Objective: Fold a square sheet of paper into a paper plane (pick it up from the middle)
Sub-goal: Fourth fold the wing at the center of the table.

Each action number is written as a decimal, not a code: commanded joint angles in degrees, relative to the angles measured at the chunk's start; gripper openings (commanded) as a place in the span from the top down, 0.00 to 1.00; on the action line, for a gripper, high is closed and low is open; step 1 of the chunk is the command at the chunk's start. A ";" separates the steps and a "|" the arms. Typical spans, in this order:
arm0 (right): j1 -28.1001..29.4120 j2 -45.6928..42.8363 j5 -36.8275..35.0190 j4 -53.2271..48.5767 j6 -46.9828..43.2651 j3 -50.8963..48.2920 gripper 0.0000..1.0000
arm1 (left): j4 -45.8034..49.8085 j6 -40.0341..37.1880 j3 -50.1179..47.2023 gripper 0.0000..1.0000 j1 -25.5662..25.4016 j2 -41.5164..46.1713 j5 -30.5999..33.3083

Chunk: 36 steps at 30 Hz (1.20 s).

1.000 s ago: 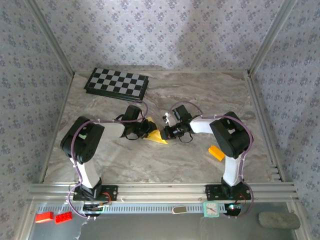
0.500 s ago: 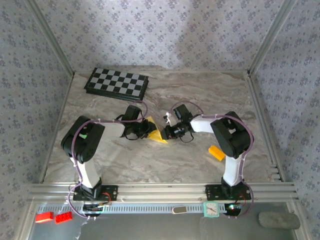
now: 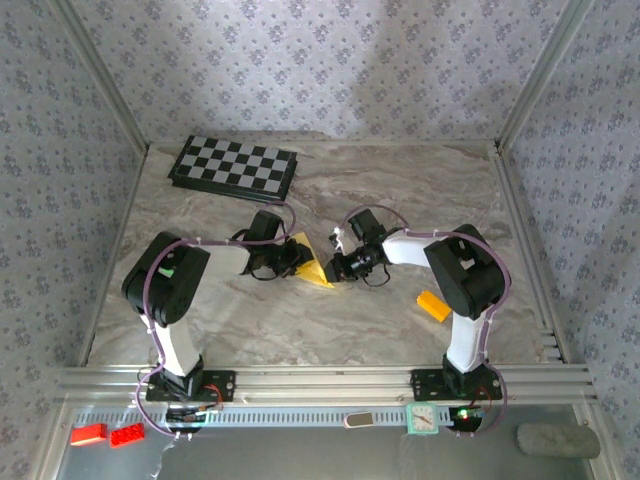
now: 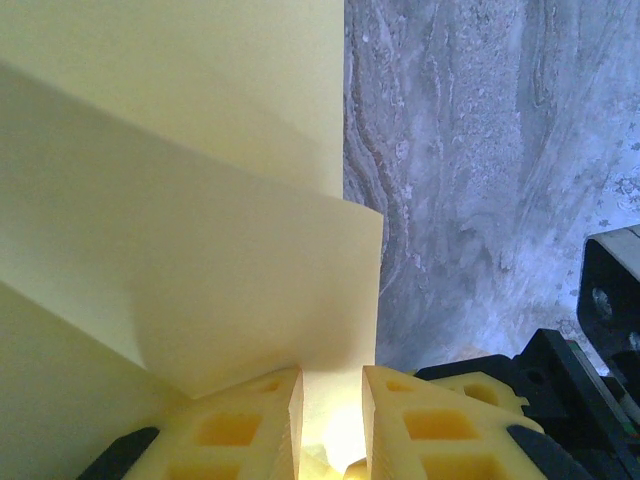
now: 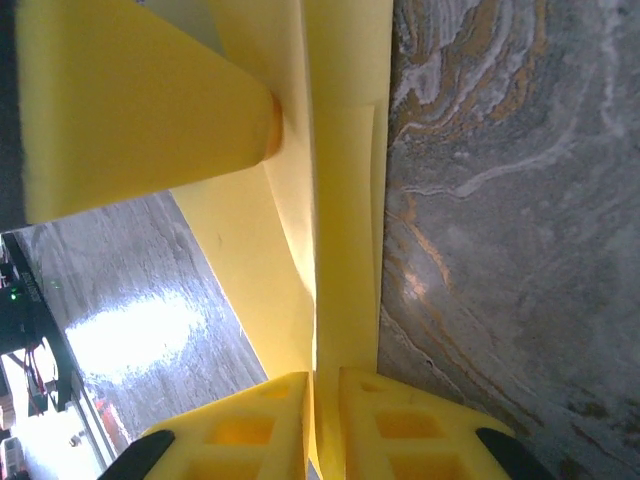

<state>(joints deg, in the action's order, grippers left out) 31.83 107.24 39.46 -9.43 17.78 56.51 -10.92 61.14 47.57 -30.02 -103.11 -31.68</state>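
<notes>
Right gripper (image 5: 322, 400) slightly open around edge of folded yellow sheet (image 5: 340, 180), pads nearly touching. Left gripper (image 4: 331, 405) opposite: jaws narrow, gap between pads, flap not pinched. Both arms bent, forearms low, wrists turned inward, facing each other. Sheet between them, over marble table (image 3: 400, 190).

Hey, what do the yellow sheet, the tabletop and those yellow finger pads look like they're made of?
The yellow sheet looks like thin matte paper: it holds sharp creases and overlapping flaps. The tabletop is marble-look, grey-brown veined with a sheen; real stone or printed laminate, I can't tell. The finger pads of the right gripper seem moulded matte plastic, given their recessed rectangular pockets.
</notes>
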 commanded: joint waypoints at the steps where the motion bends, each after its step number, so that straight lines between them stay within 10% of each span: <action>1: -0.14 -0.23 0.37 -3.18 -0.86 0.65 0.85 | 0.45 0.11 0.05 0.77 0.19 0.27 0.49; 36: 0.71 3.94 -4.06 -7.20 -2.53 3.51 0.89 | -5.11 -1.12 0.82 0.65 0.29 3.02 -2.60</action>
<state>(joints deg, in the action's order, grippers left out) 32.27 109.19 38.28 -14.31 16.05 59.33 -15.14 61.08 47.57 -30.00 -101.25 -33.21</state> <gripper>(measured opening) 0.113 0.349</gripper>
